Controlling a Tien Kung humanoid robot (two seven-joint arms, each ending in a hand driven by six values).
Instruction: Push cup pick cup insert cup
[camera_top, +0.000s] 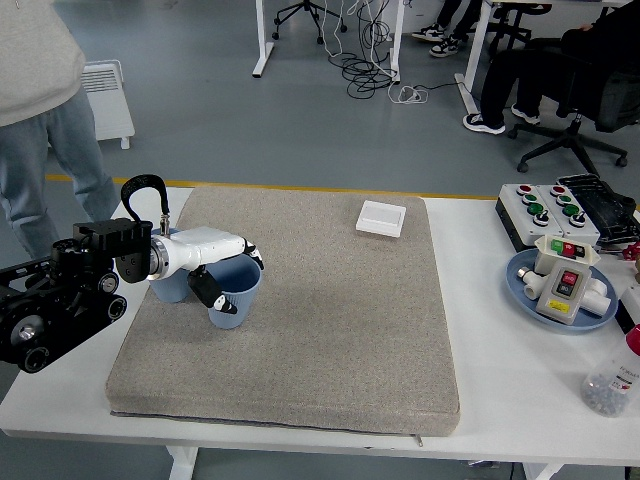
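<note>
On the mat's left side a light blue cup (238, 294) sits tilted, its mouth turned up and toward the right, held in the left hand (222, 268). White fingers (252, 253) curl over its far rim while the thumb (211, 293) presses the near wall, so the cup is pinched between them. Just behind the hand, at the mat's left edge, stands a second blue cup (170, 285), upright and mostly hidden by the wrist. The black left arm (60, 300) comes in from the left, over the table's (520, 390) edge.

Both cups rest on a grey mat (300, 330) that covers most of the table. A small white box (381, 217) lies near the mat's far edge, well apart from the cups. To the right are a button panel (550, 208), a blue plate (527, 297) holding switch units, and a clear jar (612, 380). A person (40, 90) in a grey top stands at the far left.
</note>
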